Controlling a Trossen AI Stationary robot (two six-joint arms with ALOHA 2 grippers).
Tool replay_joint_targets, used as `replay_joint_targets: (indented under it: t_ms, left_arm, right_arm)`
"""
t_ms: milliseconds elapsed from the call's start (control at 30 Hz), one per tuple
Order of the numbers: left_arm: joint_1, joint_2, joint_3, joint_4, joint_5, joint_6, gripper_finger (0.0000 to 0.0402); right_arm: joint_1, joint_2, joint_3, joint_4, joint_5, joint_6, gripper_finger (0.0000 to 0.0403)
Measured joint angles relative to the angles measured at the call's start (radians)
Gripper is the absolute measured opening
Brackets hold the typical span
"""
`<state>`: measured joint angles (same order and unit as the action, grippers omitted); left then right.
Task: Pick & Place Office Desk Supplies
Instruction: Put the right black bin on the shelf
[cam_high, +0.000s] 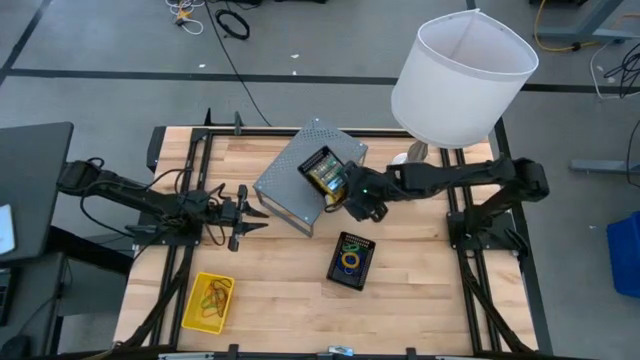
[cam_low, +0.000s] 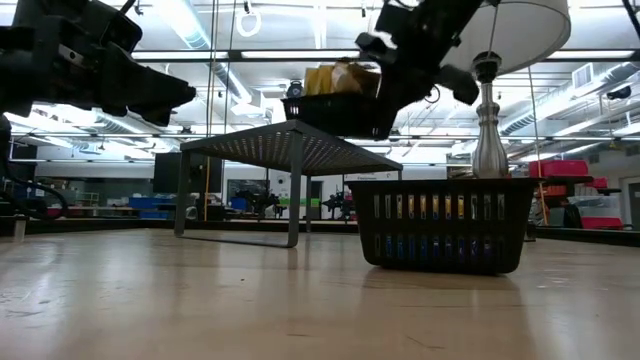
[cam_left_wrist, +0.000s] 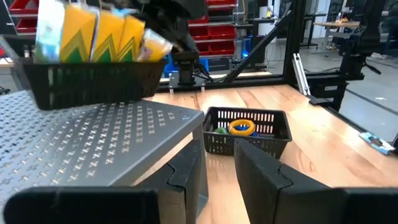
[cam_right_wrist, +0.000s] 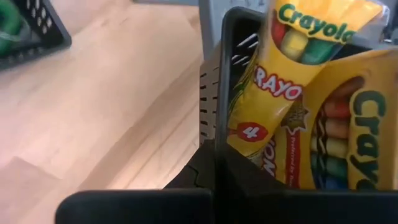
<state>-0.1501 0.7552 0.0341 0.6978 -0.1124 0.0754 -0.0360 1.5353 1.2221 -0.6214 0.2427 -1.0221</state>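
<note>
A black mesh tray (cam_high: 322, 170) holding yellow-green crayon boxes (cam_right_wrist: 311, 106) hangs close over the top of a grey perforated shelf (cam_high: 285, 190). My right gripper (cam_high: 343, 192) is shut on the tray's edge. A second black mesh tray (cam_high: 352, 260), holding coloured rubber-band loops (cam_left_wrist: 241, 127), stands flat on the table. The yellow plastic basket (cam_high: 208, 302), also with loops, sits at the near left. My left gripper (cam_high: 250, 213) waits open to the left of the shelf, pointing level at it and holding nothing. My right gripper pinches the tray's side wall at its rim (cam_right_wrist: 214, 93), on the side toward the table's right edge. Its fingers (cam_right_wrist: 205, 165) slant down from the right. In the low view the tray (cam_low: 335, 110) sits slightly tilted, just above the shelf top; whether it touches the shelf I cannot tell.
A big lamp with a white shade (cam_high: 460, 75) stands at the far right, its stem (cam_low: 490, 130) right behind my right arm. Bare wood lies between the shelf, the second tray and the basket.
</note>
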Motion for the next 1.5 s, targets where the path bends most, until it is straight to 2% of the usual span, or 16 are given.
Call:
replay_joint_targets:
  t_ms: [233, 400, 700, 1200, 1500]
  left_arm:
    - [-0.001, 0.0, 0.0, 0.002, 0.001, -0.019, 0.0103]
    - [-0.001, 0.0, 0.0, 0.006, 0.001, -0.022, 0.0103]
    - [-0.001, 0.0, 0.0, 0.012, 0.016, -0.034, 0.0103]
    - [-0.001, 0.0, 0.0, 0.013, 0.016, -0.031, 0.0103]
    - [-0.001, 0.0, 0.0, 0.012, 0.016, -0.031, 0.0103]
  right_arm:
    - [-0.018, 0.018, 0.002, 0.034, 0.012, -0.025, 0.0003]
    - [-0.018, 0.018, 0.002, 0.032, 0.049, -0.017, 0.0023]
    - [-0.018, 0.018, 0.001, 0.024, 0.072, -0.026, 0.0011]
    - [-0.019, 0.018, 0.001, 0.053, 0.195, -0.006, 0.013]
    - [-0.018, 0.018, 0.0, 0.127, 0.315, 0.006, 0.0157]
